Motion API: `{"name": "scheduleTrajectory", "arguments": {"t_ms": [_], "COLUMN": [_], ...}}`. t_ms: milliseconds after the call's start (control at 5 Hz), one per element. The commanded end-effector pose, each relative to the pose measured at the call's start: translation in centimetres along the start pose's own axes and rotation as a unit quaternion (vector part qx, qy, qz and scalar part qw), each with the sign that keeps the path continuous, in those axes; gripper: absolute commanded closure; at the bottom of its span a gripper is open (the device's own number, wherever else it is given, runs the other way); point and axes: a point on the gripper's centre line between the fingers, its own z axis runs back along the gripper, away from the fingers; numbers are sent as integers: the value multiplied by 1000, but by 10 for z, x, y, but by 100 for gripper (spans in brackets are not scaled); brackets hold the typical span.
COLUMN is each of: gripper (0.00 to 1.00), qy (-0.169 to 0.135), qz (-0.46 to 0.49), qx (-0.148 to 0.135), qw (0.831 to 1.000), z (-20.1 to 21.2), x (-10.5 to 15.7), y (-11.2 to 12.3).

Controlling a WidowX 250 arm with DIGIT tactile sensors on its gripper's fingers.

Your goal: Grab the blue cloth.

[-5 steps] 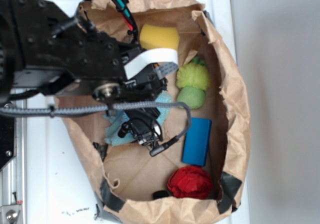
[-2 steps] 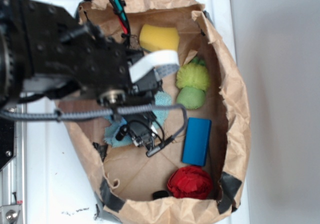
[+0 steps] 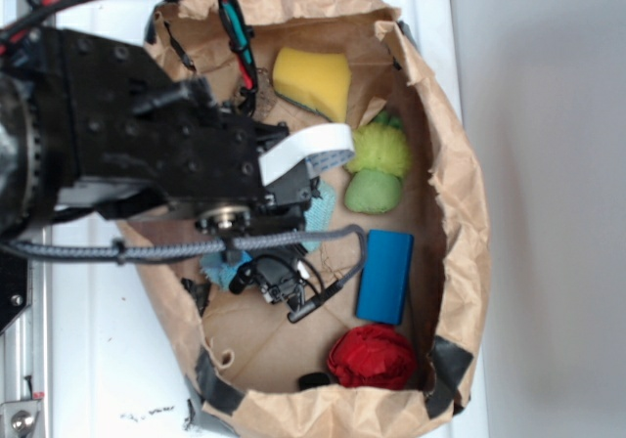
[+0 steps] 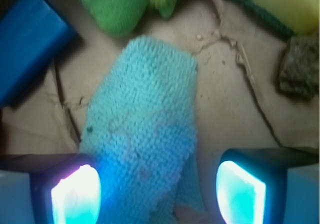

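Note:
The blue cloth (image 4: 145, 129) is a pale aqua terry piece lying flat on the brown paper floor of the bag. In the wrist view it runs from the middle of the picture down between my fingers. My gripper (image 4: 157, 191) is open, one lit fingertip on each side of the cloth's lower end, and I cannot tell whether they touch it. In the exterior view the black arm covers most of the cloth; only an edge (image 3: 324, 203) shows, with the gripper (image 3: 279, 277) just below it.
The paper bag (image 3: 460, 194) has high crumpled walls all round. Inside lie a yellow sponge (image 3: 311, 78), two green fuzzy pieces (image 3: 377, 169), a rigid dark blue block (image 3: 384, 276) and a red ball (image 3: 372, 357). A small dark scrap (image 4: 299, 69) lies near the sponge.
The arm has swung further over the bag and hides more of the cloth. The gripper has shifted slightly toward the bag's near end.

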Motion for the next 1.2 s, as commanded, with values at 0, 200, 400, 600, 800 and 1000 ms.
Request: {"name": "scheduleTrajectory", "arguments": {"t_ms": [0,200,400,600,800,1000], "gripper": [0,0,0,0,0,0], "qy": [-25,-30,-41,-42,-47,-64], "qz": [-3,1,5,10,12,5], "qx": [-24,-30,-36,-43,-33,-18], "qw": [999,999,998,998,998,998], "z": [19,15,7,2,-10,-23], "x": [13,11,7,4,3,4], "y": [-15,-21,-26,-32,-38,-39]}}
